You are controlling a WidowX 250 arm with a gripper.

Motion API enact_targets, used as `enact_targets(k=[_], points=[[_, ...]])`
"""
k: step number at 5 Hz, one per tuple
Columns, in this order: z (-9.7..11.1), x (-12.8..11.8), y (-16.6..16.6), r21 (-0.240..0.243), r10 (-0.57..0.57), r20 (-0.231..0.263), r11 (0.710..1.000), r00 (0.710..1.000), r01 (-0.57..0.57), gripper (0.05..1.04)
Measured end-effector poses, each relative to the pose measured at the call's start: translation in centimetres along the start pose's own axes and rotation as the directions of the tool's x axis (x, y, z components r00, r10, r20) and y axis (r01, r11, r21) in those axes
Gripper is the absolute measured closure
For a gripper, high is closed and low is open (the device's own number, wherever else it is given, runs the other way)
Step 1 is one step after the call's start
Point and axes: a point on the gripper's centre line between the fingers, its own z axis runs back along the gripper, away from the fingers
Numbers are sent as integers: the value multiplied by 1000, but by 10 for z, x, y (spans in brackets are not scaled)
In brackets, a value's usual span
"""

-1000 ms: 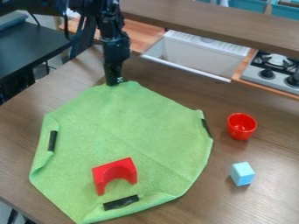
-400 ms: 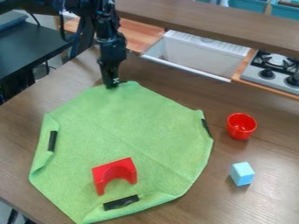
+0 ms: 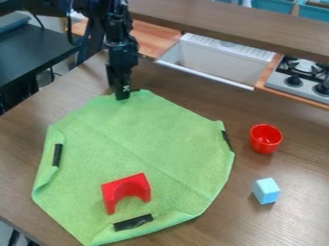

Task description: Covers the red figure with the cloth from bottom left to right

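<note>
The table (image 3: pixel 298 166) bears a cup (image 3: pixel 265 140) and blue block (image 3: pixel 267 191) beside the cloth (image 3: pixel 145 132); I cannot tell how wide the hand (image 3: pixel 122 98) is.

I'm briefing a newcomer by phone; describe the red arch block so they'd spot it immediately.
On the brown table lies a large green cloth. Near its lower edge, on top of it, sits the block. Unlike the round red cup, it is angular, with an arched notch.

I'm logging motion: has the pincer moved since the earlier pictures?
Yes, slightly: the pincer has shifted left in the view, away from the white sink.
</note>
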Motion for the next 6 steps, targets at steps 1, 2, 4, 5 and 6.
enact_targets(k=[1,2,4,5,6], points=[[1,4,-2,9,-4,-4,1000,1000,4,126],[-1,5,-2,-2,14,-17,1000,1000,-14,432],[-2,4,-1,-5,26,-28,1000,999,-27,931],[-3,6,1,-5,37,-25,999,999,-37,1017],[0,4,-10,-58,38,-5,998,999,-38,1033]])
